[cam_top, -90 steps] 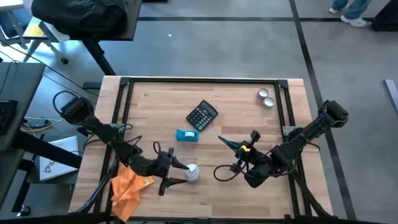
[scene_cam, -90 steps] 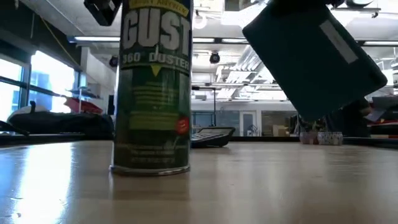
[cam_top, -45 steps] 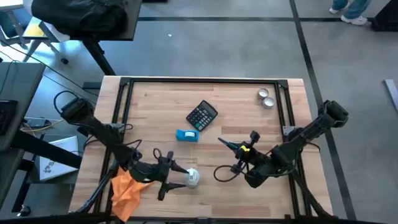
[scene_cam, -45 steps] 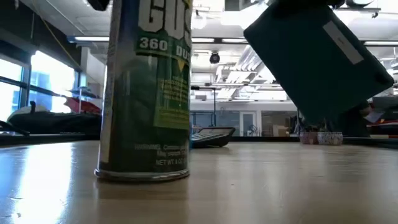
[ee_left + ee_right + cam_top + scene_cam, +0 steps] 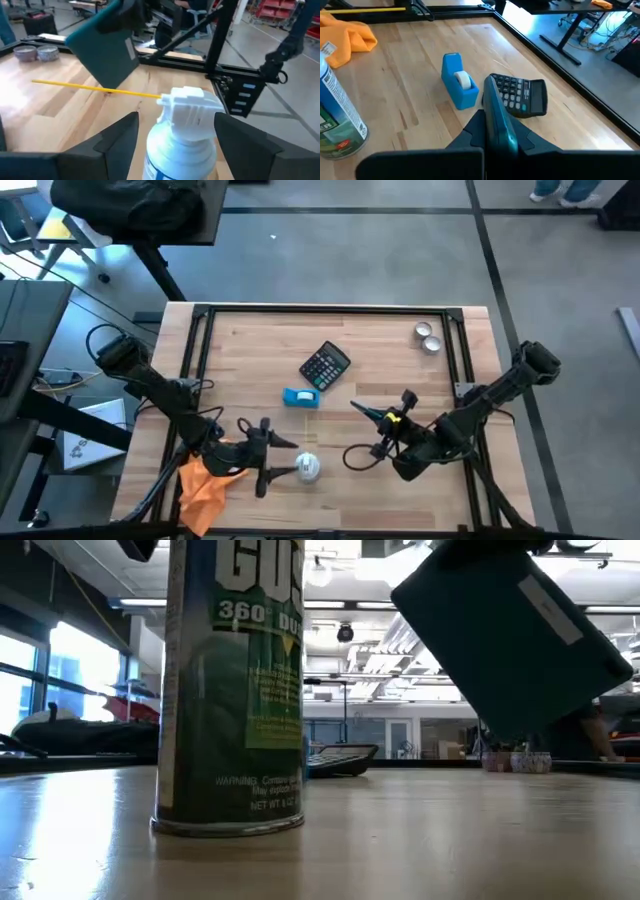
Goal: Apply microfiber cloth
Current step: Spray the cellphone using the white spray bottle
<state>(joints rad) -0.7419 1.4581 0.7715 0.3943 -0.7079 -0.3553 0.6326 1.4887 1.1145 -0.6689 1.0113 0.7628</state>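
A: Microfiber cloth point(image 5: 205, 480) is bunched at the table's point(image 5: 400, 380) front left corner, right beside the left arm, behind its wrist.

B: So the left gripper point(image 5: 268, 459) is nearer?

A: Yep, but its fingers are spread just short of the duster can point(image 5: 308, 467), not squeezing it. It'd have to pull back toward the cloth. Right gripper point(image 5: 495, 122) is clamped on a teal slab point(image 5: 497, 120), well apart.

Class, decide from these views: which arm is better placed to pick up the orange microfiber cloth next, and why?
The left. Its end effector is open just short of the duster can, right beside the microfiber cloth. The right end effector is shut on a teal tablet, farther away.
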